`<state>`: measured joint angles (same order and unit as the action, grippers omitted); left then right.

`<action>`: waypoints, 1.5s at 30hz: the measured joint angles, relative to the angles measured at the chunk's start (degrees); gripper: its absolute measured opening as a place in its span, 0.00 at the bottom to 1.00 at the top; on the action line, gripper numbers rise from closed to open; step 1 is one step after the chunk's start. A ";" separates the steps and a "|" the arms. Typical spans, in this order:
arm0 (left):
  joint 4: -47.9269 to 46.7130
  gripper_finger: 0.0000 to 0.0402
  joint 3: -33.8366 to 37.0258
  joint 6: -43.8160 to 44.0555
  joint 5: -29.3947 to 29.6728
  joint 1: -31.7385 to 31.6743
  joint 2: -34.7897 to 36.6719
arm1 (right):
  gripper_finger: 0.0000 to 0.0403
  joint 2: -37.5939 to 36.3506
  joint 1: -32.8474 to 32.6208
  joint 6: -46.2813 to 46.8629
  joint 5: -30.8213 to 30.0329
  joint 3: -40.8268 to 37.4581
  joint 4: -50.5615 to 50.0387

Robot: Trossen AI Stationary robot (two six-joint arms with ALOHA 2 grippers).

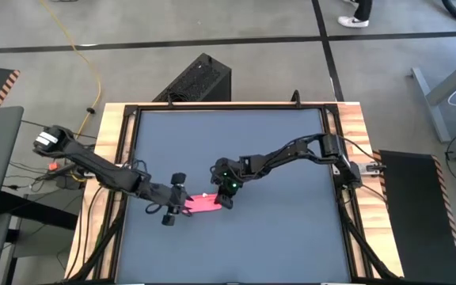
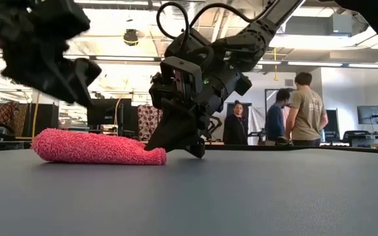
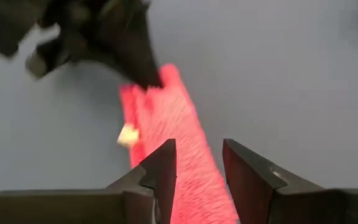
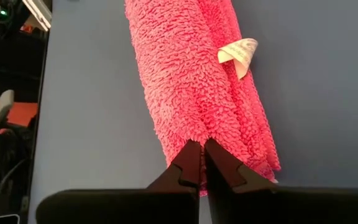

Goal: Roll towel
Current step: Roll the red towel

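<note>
The towel (image 1: 204, 203) is a narrow pink-red roll lying on the dark table top; it also shows in the low view (image 2: 97, 147). A white label (image 4: 238, 53) sticks out of its side. My right gripper (image 4: 201, 152) is shut at the roll's end nearest the table's right edge (image 2: 157, 156). My left gripper (image 3: 199, 168) is open and hovers over the roll's other end, one finger on either side of it; in the low view it stands above the towel (image 2: 51, 59). My right gripper has its two shut fingertips (image 4: 188, 163) on the end of the towel roll (image 4: 197, 134), pinching the nap at that end; one layer or several, I cannot tell. The fingers slant down from the table's right and far side, along the roll. The roll lies flat on the table.
The dark table top (image 1: 291, 229) has open room on all sides of the towel. Black rails (image 1: 113, 158) frame the table. Several people (image 2: 300, 108) stand in the room beyond the far edge.
</note>
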<state>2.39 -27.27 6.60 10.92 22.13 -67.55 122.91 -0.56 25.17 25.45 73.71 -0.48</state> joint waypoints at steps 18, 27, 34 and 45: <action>5.30 0.39 0.00 6.80 -0.32 -2.58 -14.07 | 0.07 0.00 1.61 0.23 6.50 0.00 0.80; 5.01 0.34 -0.02 11.13 -13.66 -9.98 -14.05 | 0.13 0.00 3.18 2.78 10.57 0.07 1.08; 3.90 0.24 -0.02 12.12 -20.81 -14.71 -14.05 | 0.17 -1.94 4.86 3.28 13.00 -0.10 -1.45; 2.69 0.14 0.00 12.37 -29.04 -19.99 -14.07 | 0.17 -8.31 3.26 -6.40 0.26 -0.17 -10.08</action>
<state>5.08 -27.27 18.97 -18.12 2.13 -81.62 114.61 2.70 18.77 25.71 73.54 -10.56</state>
